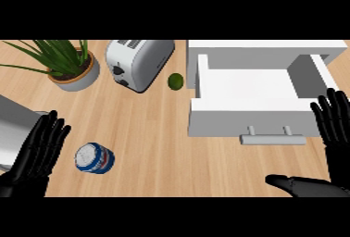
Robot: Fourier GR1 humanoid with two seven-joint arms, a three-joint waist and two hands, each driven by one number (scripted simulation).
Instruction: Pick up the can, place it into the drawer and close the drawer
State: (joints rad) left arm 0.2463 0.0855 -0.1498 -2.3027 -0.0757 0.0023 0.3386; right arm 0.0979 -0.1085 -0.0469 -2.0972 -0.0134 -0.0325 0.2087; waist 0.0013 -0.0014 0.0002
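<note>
Non-task items noted on wooden counter [157, 134]: three, plus one partly cut off.

Far left: potted plant [68, 62], long green leaves, grey pot, upright. Just right of it, apart: silver toaster [139, 62], slots up, dark knob on near end, angled slightly. Just beside toaster's right flank: small green rounded fruit [176, 81], lying on counter; contact with toaster cannot be told. Left edge, nearer: grey object [17, 127], cut off by frame, not identifiable.
</note>
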